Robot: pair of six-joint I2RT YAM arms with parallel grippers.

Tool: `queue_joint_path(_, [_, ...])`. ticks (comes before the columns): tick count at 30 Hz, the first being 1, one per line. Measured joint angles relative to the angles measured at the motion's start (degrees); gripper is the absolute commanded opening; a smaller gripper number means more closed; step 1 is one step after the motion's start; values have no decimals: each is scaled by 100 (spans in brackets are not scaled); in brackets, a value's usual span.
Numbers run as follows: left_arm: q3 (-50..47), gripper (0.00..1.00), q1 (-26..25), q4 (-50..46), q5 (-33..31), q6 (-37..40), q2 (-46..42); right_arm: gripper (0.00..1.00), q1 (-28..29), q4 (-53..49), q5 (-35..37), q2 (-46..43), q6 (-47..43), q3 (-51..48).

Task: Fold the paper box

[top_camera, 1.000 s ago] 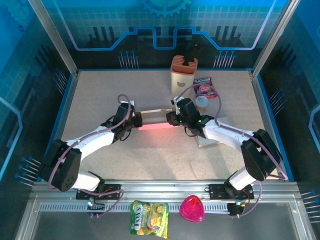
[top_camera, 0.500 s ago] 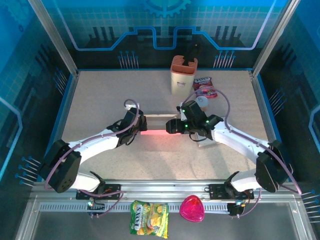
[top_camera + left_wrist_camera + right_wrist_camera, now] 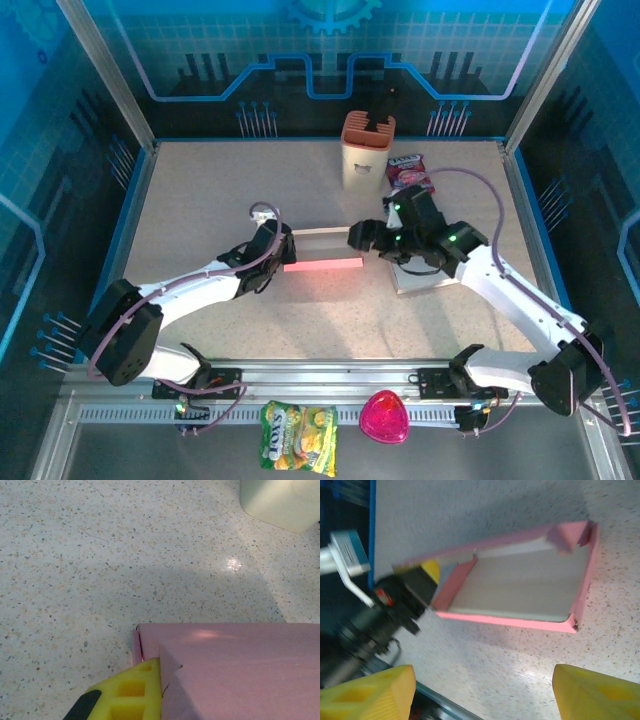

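The pink paper box (image 3: 322, 262) lies as a shallow open tray in the middle of the table, with a white inside (image 3: 525, 582) and its walls folded up. My left gripper (image 3: 282, 250) is shut on the box's left end wall. In the left wrist view, one yellow finger (image 3: 131, 692) presses on the pink wall (image 3: 235, 665) and the other finger is hidden behind it. My right gripper (image 3: 362, 237) hovers just off the box's right end. In the right wrist view this gripper (image 3: 482, 692) is wide open with nothing between its yellow fingertips (image 3: 370, 690).
At the back stand a tan holder (image 3: 367, 150) and a snack packet (image 3: 410, 172). A flat pale board (image 3: 420, 282) lies under the right arm. A candy bag (image 3: 298, 437) and a pink heart-shaped item (image 3: 384, 418) sit on the front rail, off the table.
The right gripper has come off the box's right end and drawn back to the right, open. The box and the left gripper holding it have shifted a little to the right.
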Motion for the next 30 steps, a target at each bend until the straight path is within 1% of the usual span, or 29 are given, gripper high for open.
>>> queue_joint_path(3, [-7,0,-39,9,-42,2,0,73,-468,-103,-122,83,533,227])
queue_joint_path(5, [-39,0,-66,39,-70,2,0,72,-710,-170,-269,297,800,422])
queue_joint_path(9, [-127,0,-125,151,-162,2,0,71,-1047,-286,-682,1093,1091,837])
queue_joint_path(12, [-188,0,-144,240,-201,-2,0,71,-1182,-529,-940,1825,1064,1239])
queue_joint_path(15, [-227,0,-162,317,-219,-4,0,70,-1239,-901,-1145,2549,857,1864])
queue_joint_path(18, [-254,0,-184,358,-258,-22,0,70,-1241,-1123,-1298,2994,636,2240])
queue_joint_path(25, [-258,0,-214,367,-278,-26,0,69,-1191,-1508,-1526,3292,304,2273])
queue_joint_path(30, [-302,0,-238,407,-286,-48,-9,66,-1067,-1515,-1598,3298,181,2114])
